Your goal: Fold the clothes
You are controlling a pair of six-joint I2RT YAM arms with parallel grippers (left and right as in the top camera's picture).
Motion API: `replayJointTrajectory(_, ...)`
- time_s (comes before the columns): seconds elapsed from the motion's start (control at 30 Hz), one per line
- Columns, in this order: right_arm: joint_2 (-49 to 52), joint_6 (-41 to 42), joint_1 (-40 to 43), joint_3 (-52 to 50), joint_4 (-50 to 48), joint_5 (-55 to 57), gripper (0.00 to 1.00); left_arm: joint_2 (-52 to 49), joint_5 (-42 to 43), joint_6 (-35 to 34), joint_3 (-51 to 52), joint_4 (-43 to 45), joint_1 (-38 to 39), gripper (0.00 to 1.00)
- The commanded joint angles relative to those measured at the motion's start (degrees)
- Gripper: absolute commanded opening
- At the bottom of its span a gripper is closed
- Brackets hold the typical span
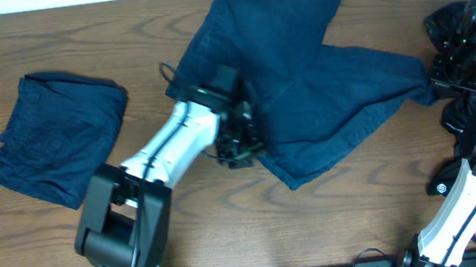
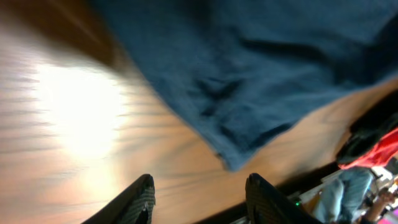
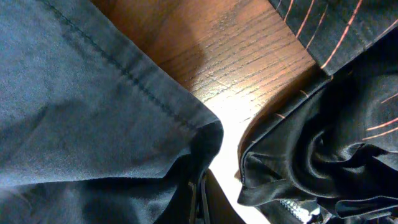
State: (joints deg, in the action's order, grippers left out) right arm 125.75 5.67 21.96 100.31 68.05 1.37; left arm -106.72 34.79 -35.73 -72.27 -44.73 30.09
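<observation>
Left jaws gape empty beside navy garment (image 1: 303,72), right jaws pinch its corner near black striped clothing (image 3: 323,143)

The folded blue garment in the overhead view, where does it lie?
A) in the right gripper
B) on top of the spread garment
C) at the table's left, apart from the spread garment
C: the folded blue garment lies on bare table, with wood showing between it and the spread garment.

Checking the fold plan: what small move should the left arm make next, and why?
Probably advance the left gripper onto the edge of the navy garment and pinch it: its jaws stand open and empty over the table, while the right gripper appears shut on the opposite corner.
</observation>
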Motion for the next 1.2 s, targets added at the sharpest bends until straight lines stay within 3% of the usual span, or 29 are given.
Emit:
replayJointTrajectory(0.0, -0.09, -0.2, -0.59, 0.39, 0.26, 0.28, 0.03, 0.37, -1.66, -14.43, 2.1, 3.34, 4.79, 0.49)
replayJointTrajectory(0.13, -0.09, -0.2, -0.59, 0.39, 0.48, 0.28, 0.03, 0.2, -6.21, -22.67, 5.38, 8.2, 9.31, 0.5)
replayJointTrajectory(0.4, -0.09, -0.17, -0.59, 0.39, 0.48, 0.07, 0.03, -0.02, -8.74, -22.84, 11.85, 23.12, 12.17, 0.47)
replayJointTrajectory(0.5, -0.09, -0.17, -0.59, 0.39, 0.48, 0.11, 0.03, -0.02, -8.92, -19.8, 12.11, 22.58, 12.22, 0.06)
replayJointTrajectory(0.6, -0.09, -0.17, -0.59, 0.39, 0.5, 0.09, 0.02, 0.0, -10.38, -16.06, 12.11, 17.07, 11.98, 0.06)
replayJointTrajectory(0.83, -0.09, -0.17, -0.68, 0.39, 2.4, -0.87, 0.01, 2.38, -25.86, -9.16, 12.11, -10.23, 2.89, 0.06)
replayJointTrajectory(1.0, -0.28, -2.99, -2.71, 0.39, 3.69, -6.12, 0.01, 8.92, -29.2, -1.88, 12.11, -13.68, -9.29, 0.06)
replayJointTrajectory(1.17, -0.28, -2.99, -6.1, 0.39, 5.57, -6.12, 0.01, 15.82, -28.13, 0.2, 12.11, -16.26, -18.95, 0.06)
